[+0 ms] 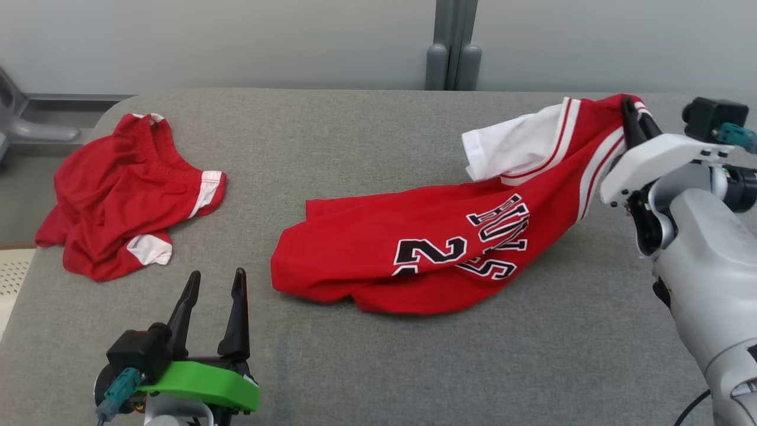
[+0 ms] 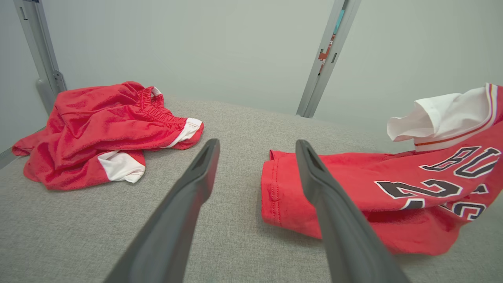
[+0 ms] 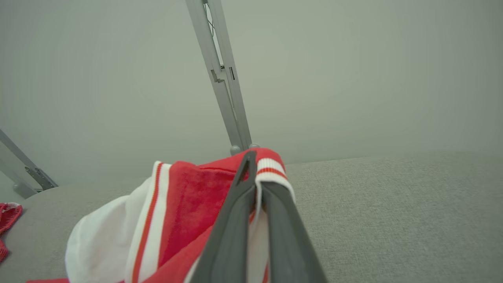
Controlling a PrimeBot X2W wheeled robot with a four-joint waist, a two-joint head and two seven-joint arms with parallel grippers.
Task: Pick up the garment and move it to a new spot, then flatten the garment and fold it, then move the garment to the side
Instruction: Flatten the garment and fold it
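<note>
Right gripper (image 1: 631,113) (image 3: 253,173), at the far right of the table (image 1: 378,367): its two dark fingers are clenched on a red-and-white striped edge of the red basketball jersey (image 1: 378,260) (image 3: 188,204). It holds that edge raised above the grey fabric surface. From the grip the jersey slopes down and to the left. Its lower part and hem lie crumpled on the middle of the table, with black numerals and lettering outlined in white facing up. A white panel with red stripes (image 1: 514,145) (image 2: 440,114) hangs loosely folded just left of the held edge. The pale right forearm (image 1: 698,248) runs in from the near right, beside the jersey's right end.

Left gripper (image 1: 216,275) (image 2: 257,143), at the near left: its fingers are spread apart and grasp nothing. They are clear of the cloth. In the left wrist view the jersey's (image 2: 412,220) stitched hem edge appears between and beyond the two fingertips, and the right finger crosses in front of the cloth.

A pair of red shorts with white trim (image 1: 118,195) (image 2: 102,129) lies bunched at the far left corner, well apart from the jersey. A sliver of it shows at the left edge of the right wrist view (image 3: 8,220). A grey upright post (image 1: 452,44) (image 2: 326,59) (image 3: 224,86) stands against the pale wall beyond the far edge of the table.
</note>
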